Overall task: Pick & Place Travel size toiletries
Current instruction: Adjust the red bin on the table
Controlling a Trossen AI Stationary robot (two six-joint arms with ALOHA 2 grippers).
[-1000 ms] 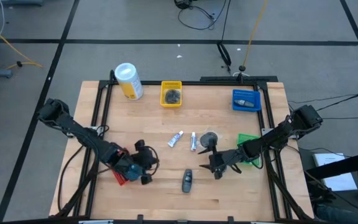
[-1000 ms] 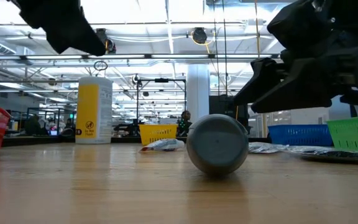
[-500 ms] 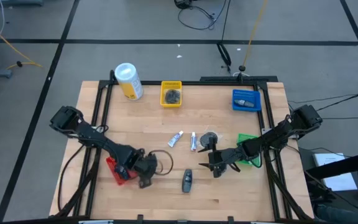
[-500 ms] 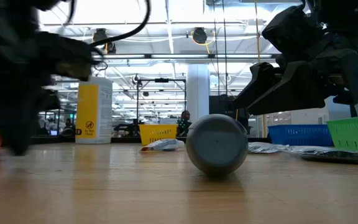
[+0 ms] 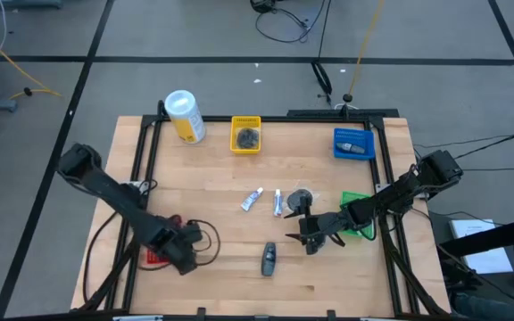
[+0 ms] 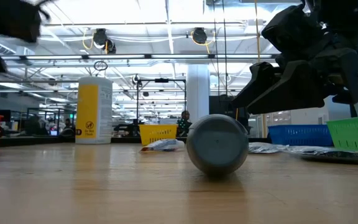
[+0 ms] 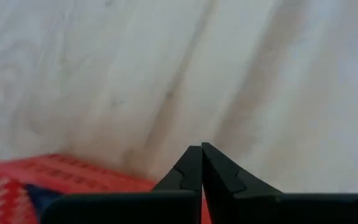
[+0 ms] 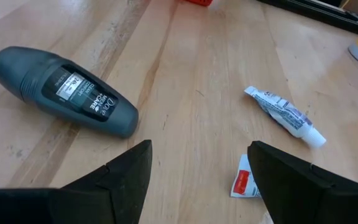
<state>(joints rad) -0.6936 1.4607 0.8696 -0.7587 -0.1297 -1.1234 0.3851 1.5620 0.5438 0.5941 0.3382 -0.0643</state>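
Both arms are dark, near black, built from slim tube-like links joined by chunkier rounded housings. The left arm [image 5: 114, 198] has a bulky block at its shoulder end and a thin black cable looping out beside its wrist. The right arm [image 5: 391, 198] looks the same make, with a boxy angular housing near its base. Seen close, the left gripper [image 7: 201, 163] has matte black fingers [image 7: 225, 175] with small stepped notches along their inner edges. The right gripper [image 8: 199, 163] has broad, flat, dark fingers [image 8: 126, 169] with angled tips. From table height the right wrist appears as blocky black casings; any screws or markings are probably too small to see.
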